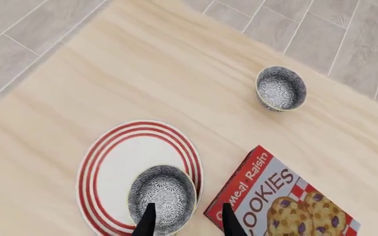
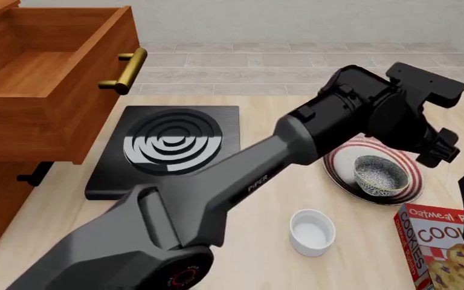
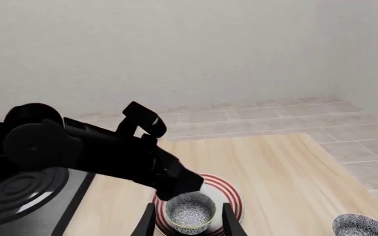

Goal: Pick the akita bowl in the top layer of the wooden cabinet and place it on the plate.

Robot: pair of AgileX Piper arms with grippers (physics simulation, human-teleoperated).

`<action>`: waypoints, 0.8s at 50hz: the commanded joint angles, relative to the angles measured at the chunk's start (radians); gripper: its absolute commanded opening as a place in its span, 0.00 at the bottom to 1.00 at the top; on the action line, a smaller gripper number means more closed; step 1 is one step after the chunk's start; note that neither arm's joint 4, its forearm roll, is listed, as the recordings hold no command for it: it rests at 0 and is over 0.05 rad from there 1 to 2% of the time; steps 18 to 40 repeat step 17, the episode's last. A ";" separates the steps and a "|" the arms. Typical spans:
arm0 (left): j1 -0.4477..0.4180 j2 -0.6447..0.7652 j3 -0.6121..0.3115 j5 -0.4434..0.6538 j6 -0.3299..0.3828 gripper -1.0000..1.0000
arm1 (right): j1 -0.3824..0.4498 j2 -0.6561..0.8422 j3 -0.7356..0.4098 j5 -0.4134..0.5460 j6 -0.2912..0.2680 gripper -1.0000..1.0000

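We see the bowl [image 2: 381,176] sitting on the plate [image 2: 341,164], our left gripper [image 1: 187,222] spread above it, holding nothing; the right gripper's [image 3: 187,223] fingers likewise apart.

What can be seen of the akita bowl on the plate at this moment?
The akita bowl is small and round, with a fine dark-and-white pattern outside and a pale speckled inside; it looks ceramic. It stands upright and empty on the plate, toward one side rather than centred, inside the red rings. The left gripper is open above it; no finger visibly touches it. A second, similar bowl stands apart on the table.
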 commanded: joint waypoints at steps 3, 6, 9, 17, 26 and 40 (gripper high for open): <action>0.004 -0.020 -0.005 0.012 0.007 1.00 | 0.004 -0.001 0.003 -0.005 -0.007 1.00; 0.006 -0.027 -0.005 0.015 0.009 1.00 | 0.006 0.000 0.001 -0.006 -0.009 1.00; 0.009 -0.032 -0.005 0.018 0.011 1.00 | 0.006 -0.001 0.002 -0.006 -0.010 1.00; 0.018 -0.049 -0.004 0.026 0.016 1.00 | 0.009 -0.001 -0.003 -0.005 -0.015 1.00; 0.018 -0.049 -0.004 0.026 0.016 1.00 | 0.009 -0.001 -0.003 -0.005 -0.015 1.00; 0.018 -0.049 -0.004 0.026 0.016 1.00 | 0.009 -0.001 -0.003 -0.005 -0.015 1.00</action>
